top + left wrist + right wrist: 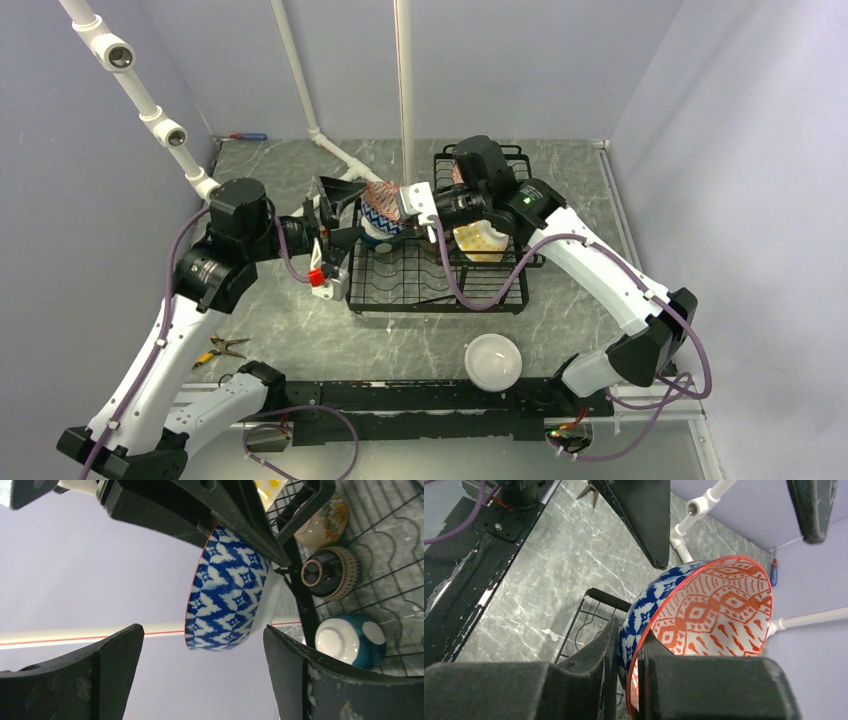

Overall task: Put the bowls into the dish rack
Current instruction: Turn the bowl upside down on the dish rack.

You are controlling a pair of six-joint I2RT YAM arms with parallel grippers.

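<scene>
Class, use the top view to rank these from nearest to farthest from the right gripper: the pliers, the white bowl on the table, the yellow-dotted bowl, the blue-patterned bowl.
1. blue-patterned bowl: held by the right gripper.
2. yellow-dotted bowl: in the dish rack, just right of the gripper.
3. white bowl: on the table, towards its near edge.
4. pliers: on the table, near left.
</scene>
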